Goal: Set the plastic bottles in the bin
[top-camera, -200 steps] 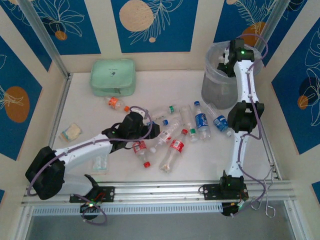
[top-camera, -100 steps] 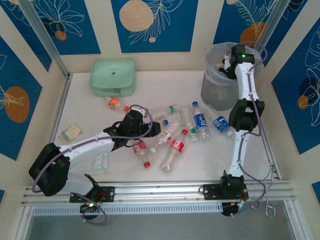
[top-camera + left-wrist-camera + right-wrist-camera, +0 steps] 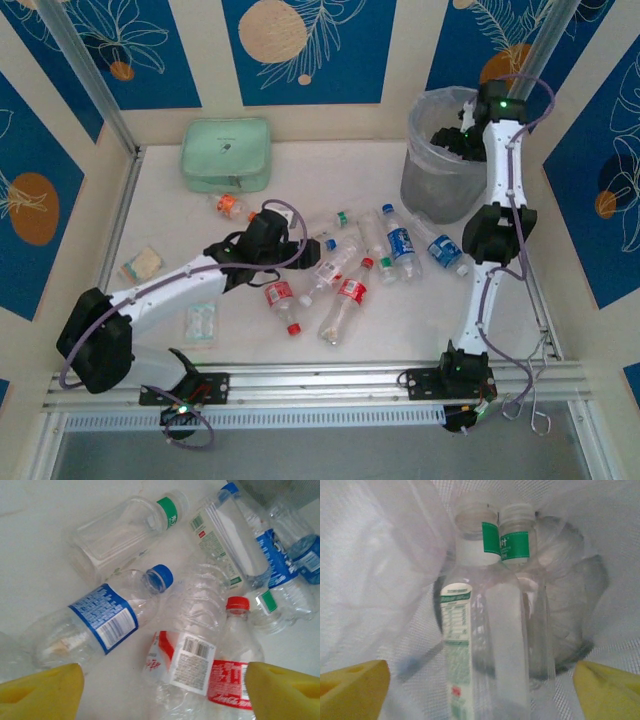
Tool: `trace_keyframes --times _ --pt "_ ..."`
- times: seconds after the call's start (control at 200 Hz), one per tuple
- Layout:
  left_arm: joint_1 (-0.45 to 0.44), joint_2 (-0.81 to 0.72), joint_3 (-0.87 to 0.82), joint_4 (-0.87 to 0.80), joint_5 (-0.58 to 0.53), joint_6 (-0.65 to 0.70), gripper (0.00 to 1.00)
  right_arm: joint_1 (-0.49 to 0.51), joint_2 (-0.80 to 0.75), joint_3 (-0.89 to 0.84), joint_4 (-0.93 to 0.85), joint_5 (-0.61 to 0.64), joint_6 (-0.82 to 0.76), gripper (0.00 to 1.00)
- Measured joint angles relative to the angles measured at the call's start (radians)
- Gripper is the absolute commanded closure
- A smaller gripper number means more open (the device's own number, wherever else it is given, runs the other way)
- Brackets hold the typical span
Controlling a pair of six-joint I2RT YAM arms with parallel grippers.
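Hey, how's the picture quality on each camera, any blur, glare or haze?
Top external: even, soft light, faint shadows, sharp. Left wrist: blue-labelled bottle crisp with small glints; its yellow fingertips blurred. Right wrist: hazy against the bin liner; green-labelled bottle soft, its fingertips blurred.

The round translucent plastic bin (image 3: 425, 185) stands far right, two clear plastic bottles (image 3: 487, 630) inside. More bottles (image 3: 352, 290) lie left of it, before the mint green pouch (image 3: 226, 154).

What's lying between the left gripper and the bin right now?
In the top view, plastic bottles lie scattered on the table between the left gripper and the bin, among them a green-labelled bottle and a blue-labelled bottle.
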Motion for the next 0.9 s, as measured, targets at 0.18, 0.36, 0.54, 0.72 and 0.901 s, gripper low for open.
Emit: trace_keyframes --times 0.18,0.36,0.54,0.72,0.901 --pt "0.008 -0.002 0.037 -0.092 -0.01 0.101 0.0 0.0 -0.186 -0.032 0.021 0.01 0.048 0.01" --pt "0.04 0.03 0.111 -0.138 0.006 0.214 0.0 0.015 -0.431 -0.195 0.114 0.024 0.119 0.01" --pt "0.105 0.138 0.211 -0.14 0.077 0.335 0.0 0.094 -0.688 -0.48 0.265 0.018 0.153 0.01" --pt "0.152 0.286 0.327 -0.151 0.146 0.467 0.0 0.216 -0.826 -0.638 0.312 0.007 0.164 0.01" --pt "0.169 0.412 0.441 -0.188 0.197 0.613 0.0 0.261 -0.961 -0.853 0.351 -0.091 0.194 0.01"
